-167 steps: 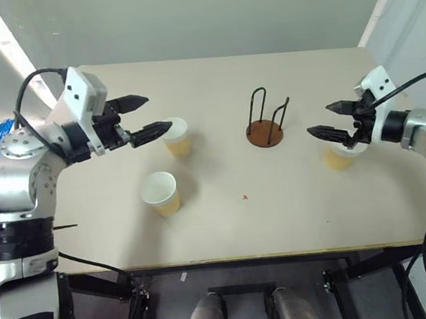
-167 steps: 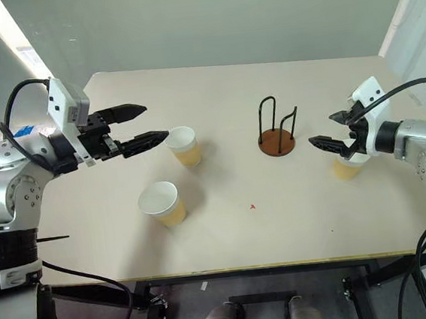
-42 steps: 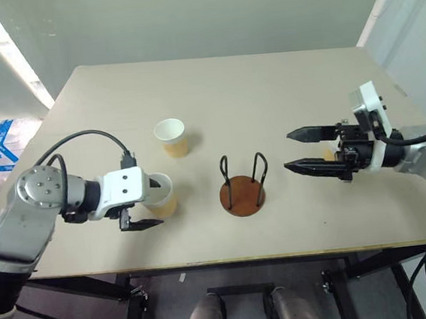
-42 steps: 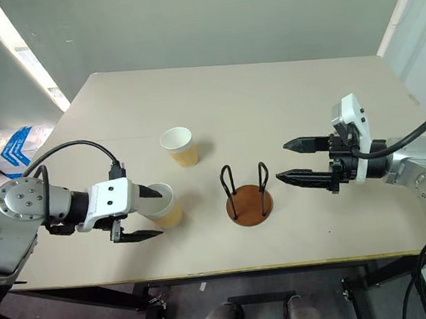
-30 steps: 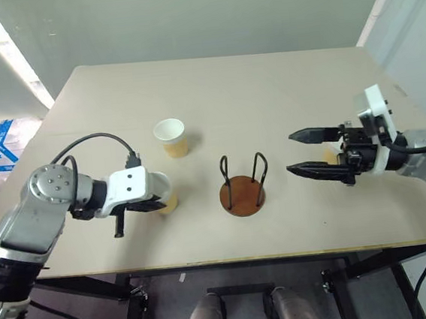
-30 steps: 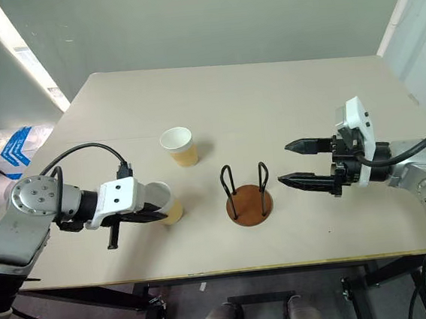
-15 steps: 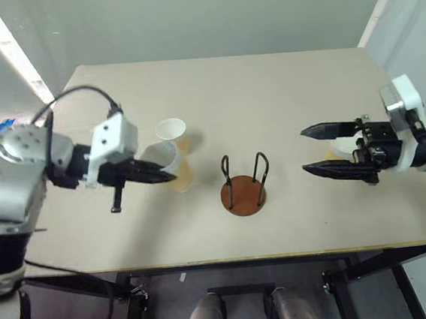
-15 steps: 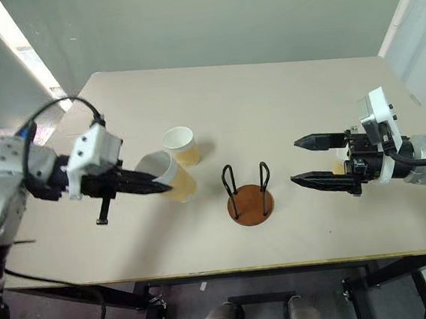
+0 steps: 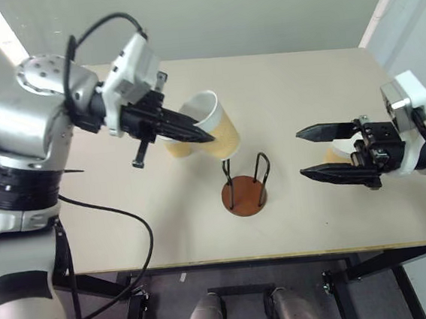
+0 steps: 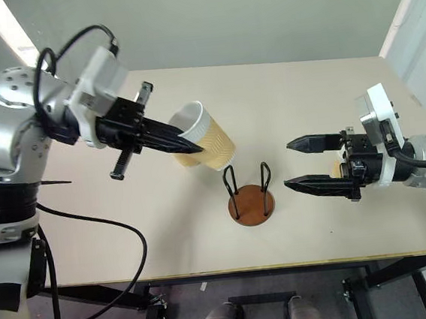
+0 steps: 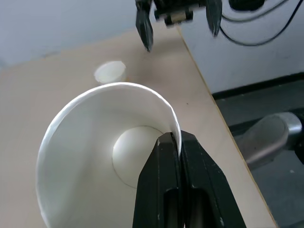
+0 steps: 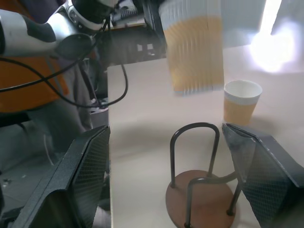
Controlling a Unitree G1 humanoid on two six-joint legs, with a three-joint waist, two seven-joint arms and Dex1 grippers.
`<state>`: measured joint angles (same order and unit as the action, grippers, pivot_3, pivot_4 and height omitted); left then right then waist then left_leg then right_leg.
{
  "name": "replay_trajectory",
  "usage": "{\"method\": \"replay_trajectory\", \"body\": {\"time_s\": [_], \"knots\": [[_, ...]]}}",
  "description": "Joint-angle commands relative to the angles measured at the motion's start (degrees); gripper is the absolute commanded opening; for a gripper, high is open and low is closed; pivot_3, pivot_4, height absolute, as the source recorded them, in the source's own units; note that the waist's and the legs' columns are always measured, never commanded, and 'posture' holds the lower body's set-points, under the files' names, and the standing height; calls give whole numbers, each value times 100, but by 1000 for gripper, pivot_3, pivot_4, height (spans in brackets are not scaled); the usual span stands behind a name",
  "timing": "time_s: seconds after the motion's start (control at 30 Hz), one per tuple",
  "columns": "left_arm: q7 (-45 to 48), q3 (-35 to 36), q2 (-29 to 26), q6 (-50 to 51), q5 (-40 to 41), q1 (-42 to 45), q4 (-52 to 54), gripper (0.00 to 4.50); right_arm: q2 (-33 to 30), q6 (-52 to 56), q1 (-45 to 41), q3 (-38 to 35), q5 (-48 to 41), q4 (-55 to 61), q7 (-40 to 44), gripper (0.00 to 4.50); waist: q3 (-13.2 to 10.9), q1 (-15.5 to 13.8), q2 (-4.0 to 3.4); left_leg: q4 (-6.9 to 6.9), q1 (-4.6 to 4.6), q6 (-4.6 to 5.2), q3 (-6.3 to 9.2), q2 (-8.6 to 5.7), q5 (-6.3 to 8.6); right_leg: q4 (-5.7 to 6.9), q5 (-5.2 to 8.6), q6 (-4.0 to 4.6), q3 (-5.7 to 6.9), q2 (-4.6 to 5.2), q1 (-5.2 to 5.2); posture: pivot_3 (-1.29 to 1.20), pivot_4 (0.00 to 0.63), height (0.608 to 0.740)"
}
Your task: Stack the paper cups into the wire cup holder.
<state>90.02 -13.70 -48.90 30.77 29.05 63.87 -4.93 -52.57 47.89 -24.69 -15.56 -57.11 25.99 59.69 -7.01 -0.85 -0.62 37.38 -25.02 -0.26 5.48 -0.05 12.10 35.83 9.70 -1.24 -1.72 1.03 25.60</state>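
The left hand [image 9: 195, 135] pinches the rim of a tilted yellowish-tan paper cup [image 9: 213, 125] in the air beside the black-looped, rust-brown-based wire cup holder [image 9: 244, 186] on the desk [image 9: 305, 98], presumably for lowering in, while the right hand [image 9: 318, 153] waits spread nearby.

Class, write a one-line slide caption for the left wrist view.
Left gripper pinches the rim of a lifted paper cup above the table.

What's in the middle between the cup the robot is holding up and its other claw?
The wire cup holder stands there on the table, empty, between the lifted cup and the open right gripper. Both eye views show it.
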Motion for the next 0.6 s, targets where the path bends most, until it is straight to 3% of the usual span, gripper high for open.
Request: {"method": "replay_trajectory", "body": {"time_s": [0.03, 0.33, 0.6], "knots": [[248, -260, 267, -689, -295, 200, -361, 20, -78, -23, 281, -504, -227, 352, -210, 3998, 0, -28, 0, 6, -1, 4, 0, 0, 2, 0, 1, -2, 0, 0, -3, 0, 150, 740], [248, -729, 900, -1347, -412, 624, -1106, 20, -105, -78, 1045, -1070, -478, 800, -603, 3998, -2, -54, 0, 77, -36, 40, 0, -13, 32, -28, 4, -15, -1, 8, -18, 0, 150, 740], [248, -1190, 780, -1423, -300, 512, -875, 20, -138, -180, 1279, -1143, -499, 828, -631, 3998, -2, -54, 0, 81, -54, 56, -2, -15, 35, -82, -45, -82, -4, 8, -28, 0, 150, 740]]}}
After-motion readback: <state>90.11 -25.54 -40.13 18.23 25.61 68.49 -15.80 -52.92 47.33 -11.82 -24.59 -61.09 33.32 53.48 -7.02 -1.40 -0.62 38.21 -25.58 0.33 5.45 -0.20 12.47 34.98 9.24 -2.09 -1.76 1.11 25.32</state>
